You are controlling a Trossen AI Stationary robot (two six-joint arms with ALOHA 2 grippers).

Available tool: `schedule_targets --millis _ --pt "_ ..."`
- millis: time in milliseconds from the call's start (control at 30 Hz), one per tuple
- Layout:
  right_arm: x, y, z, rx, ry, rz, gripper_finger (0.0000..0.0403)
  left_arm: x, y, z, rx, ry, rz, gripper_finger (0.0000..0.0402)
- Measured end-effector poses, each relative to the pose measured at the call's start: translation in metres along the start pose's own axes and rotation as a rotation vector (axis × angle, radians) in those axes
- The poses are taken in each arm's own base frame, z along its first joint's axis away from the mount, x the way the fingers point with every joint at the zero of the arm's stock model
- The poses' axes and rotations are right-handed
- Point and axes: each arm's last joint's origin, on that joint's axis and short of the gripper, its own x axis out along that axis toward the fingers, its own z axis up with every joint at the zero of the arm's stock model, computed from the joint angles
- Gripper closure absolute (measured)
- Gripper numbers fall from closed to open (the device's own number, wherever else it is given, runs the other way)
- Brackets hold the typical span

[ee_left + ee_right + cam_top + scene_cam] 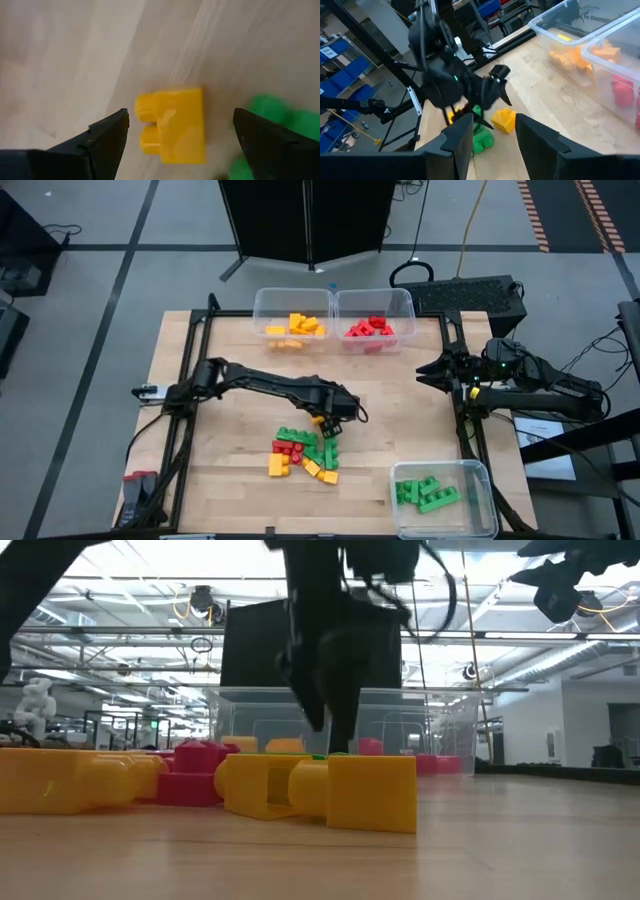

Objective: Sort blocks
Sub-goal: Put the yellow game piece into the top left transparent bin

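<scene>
Near the middle of the worktop (240, 480) we see the left gripper (330, 428) poised over the loose pile of blocks (303, 454), its fingers (100, 140) spread apart with nothing between them yet. In the left wrist view a yellow block (173, 125) lies on the wood directly between the two fingertips, untouched on either side, with a green block (272, 112) just beside it. The pile itself mixes green, red and yellow pieces and sits slightly toward the front edge from the centre.

Along the back edge we find two clear bins side by side: the left bin (262, 305) holds yellow-orange blocks (296, 328), and the right bin (405, 302) holds red blocks (369, 330). At the front right corner a third bin (482, 475) holds green blocks (428, 493).

By the right edge of the worktop, well apart from the pile, we see the right gripper (432, 373) waiting with its fingers (455, 137) parted and empty. From table height, yellow blocks (330, 788) fill the foreground, with a red block (195, 775) behind them and the clear bins farther back.
</scene>
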Motion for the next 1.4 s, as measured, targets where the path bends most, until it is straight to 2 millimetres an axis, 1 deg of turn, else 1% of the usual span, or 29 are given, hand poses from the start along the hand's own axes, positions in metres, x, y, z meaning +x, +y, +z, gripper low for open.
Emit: schedule_targets --millis 233,467,533,633,767,867,900,1000,1133,1267,1333,1400 --pt "0.000 -0.002 -0.003 0.010 0.028 -0.016 0.0259 0.039 -0.005 -0.007 0.023 0.094 0.045 0.0077" --pt "0.000 -0.002 -0.003 0.011 0.035 -0.019 0.0259 0.060 -0.012 -0.006 0.035 0.147 -0.037 0.0081" --pt "0.000 -0.002 -0.003 0.011 0.035 -0.019 0.0259 0.065 -0.013 -0.006 0.038 0.156 -0.031 0.0091" --pt "0.000 -0.002 -0.003 0.011 0.035 -0.019 0.0259 0.066 -0.010 -0.005 0.031 0.160 -0.034 0.0119" --pt "0.000 -0.002 -0.003 0.011 0.035 -0.019 0.0259 0.063 -0.005 -0.003 0.021 0.157 -0.036 0.0161" --pt "0.000 -0.002 -0.003 0.011 0.035 -0.019 0.0259 0.052 -0.001 0.002 0.011 0.146 -0.044 0.0181" --pt "0.000 -0.002 -0.003 0.011 0.035 -0.019 0.0259 0.045 0.001 0.004 0.006 0.138 -0.044 0.0185" --pt "0.000 -0.002 -0.003 0.011 0.034 -0.019 0.0259 0.034 0.006 0.012 -0.005 0.088 -0.042 0.0190" --pt "0.000 -0.002 -0.003 0.010 0.032 -0.018 0.0259 0.001 0.021 0.022 -0.049 0.004 -0.049 0.0192" --pt "0.000 -0.002 -0.003 0.010 0.029 -0.016 0.0259 -0.030 0.040 0.027 -0.087 -0.060 -0.037 0.0193" --pt "0.000 -0.002 -0.003 0.009 0.029 -0.016 0.0259 -0.054 0.054 0.029 -0.115 -0.118 -0.035 0.0193" --pt "0.000 -0.002 -0.003 0.010 0.029 -0.016 0.0259 -0.081 0.073 0.031 -0.159 -0.199 -0.006 0.0193"
